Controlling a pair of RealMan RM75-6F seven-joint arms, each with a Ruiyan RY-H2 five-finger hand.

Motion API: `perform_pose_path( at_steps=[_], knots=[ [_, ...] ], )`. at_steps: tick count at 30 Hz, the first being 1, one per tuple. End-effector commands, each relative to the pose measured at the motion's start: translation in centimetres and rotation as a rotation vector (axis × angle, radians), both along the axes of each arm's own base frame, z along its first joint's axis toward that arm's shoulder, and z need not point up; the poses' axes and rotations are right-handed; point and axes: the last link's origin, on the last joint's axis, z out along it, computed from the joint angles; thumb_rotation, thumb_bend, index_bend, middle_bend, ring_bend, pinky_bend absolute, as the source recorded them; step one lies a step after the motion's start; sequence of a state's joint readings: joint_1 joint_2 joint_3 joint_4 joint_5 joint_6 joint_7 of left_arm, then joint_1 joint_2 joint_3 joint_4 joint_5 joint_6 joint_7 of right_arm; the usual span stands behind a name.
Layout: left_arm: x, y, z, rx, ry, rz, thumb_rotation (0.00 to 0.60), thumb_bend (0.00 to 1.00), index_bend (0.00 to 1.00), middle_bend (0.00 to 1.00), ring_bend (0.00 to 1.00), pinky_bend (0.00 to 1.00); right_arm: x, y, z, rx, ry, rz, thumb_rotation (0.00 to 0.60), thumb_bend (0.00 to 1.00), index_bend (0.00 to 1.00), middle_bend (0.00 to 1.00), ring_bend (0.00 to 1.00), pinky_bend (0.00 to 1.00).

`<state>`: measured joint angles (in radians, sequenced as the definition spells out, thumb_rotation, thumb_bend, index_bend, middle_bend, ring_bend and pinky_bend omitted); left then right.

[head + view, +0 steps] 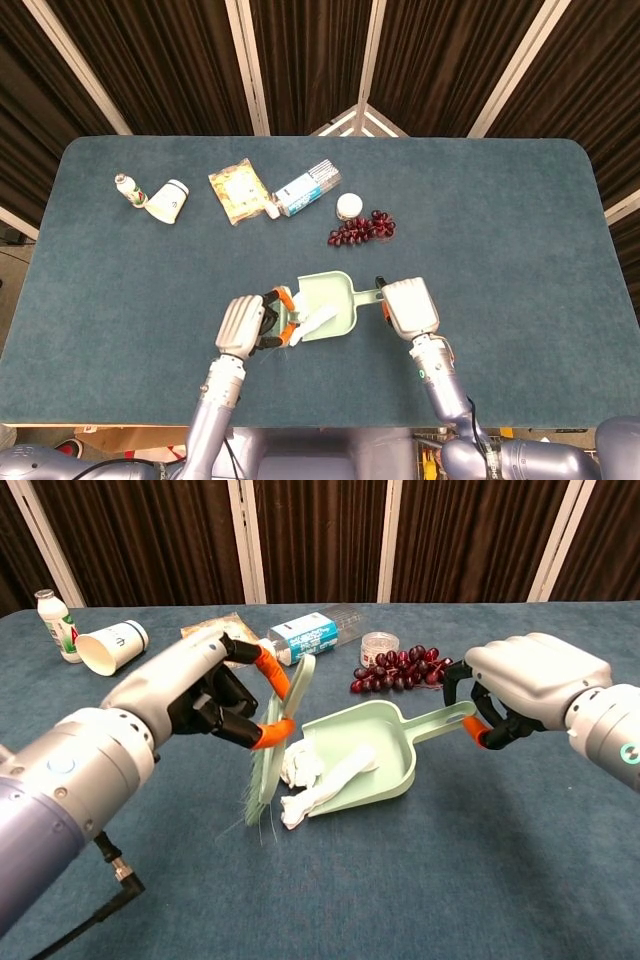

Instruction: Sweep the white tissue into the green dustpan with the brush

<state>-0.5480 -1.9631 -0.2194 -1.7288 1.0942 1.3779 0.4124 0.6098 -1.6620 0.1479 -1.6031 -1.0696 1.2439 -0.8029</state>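
**Tissue half in pan, brush on its outer side**

While my left hand (205, 695) pinches the brush (275, 742) by its handle, bristles hang down to the cloth just left of the white tissue (315, 782). Right hand (530, 685) is wrapped round the handle of the green dustpan (375, 750), fingers closed on it, pan sitting on the table (500, 220) with its open mouth facing my left hand.

Tissue position: crumpled, lying across the pan's front lip. One part is on the pan floor; a clump and a tail look to be on the cloth outside the edge. Long axis runs diagonally, from the outside corner in toward the pan's back wall.

Key relation: tissue lies to the right of the brush, between bristles and pan interior. Left hand is clearly the nearer one; right hand is at the far end of the handle, well apart from the tissue.

My read: next stroke has to go rightward, toward the right hand, roughly along that axis, catching the outside tail. Risk: bristles skip over the tail or nudge the pan.

Grapes (400, 670), cup (108, 646), bottle (60, 623), boxes sit well back, uninvolved.
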Motion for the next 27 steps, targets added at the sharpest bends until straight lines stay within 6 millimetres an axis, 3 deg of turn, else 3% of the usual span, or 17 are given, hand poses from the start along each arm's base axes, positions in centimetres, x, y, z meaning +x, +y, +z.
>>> perform_pose_path(
  at_steps=[1,12,27],
  knots=[
    [-0.1,-0.1,-0.2,-0.003,0.001,0.007,0.600,0.67,0.80,1.00,1.00,1.00,0.0,-0.1,0.0,-0.001,0.000,0.000,0.600,0.54,0.66,0.75,0.74,0.81],
    [0.6,0.3,-1.8,0.001,-0.018,0.015,0.600,0.67,0.80,1.00,1.00,1.00,-0.2,0.1,-0.3,0.006,-0.002,-0.002,0.600,0.54,0.66,0.75,0.74,0.81],
    [4.5,1.2,-4.1,0.026,-0.105,-0.015,0.600,0.67,0.79,1.00,1.00,1.00,0.1,-0.1,0.2,-0.002,-0.010,0.005,0.600,0.54,0.66,0.75,0.74,0.81]
  ],
)
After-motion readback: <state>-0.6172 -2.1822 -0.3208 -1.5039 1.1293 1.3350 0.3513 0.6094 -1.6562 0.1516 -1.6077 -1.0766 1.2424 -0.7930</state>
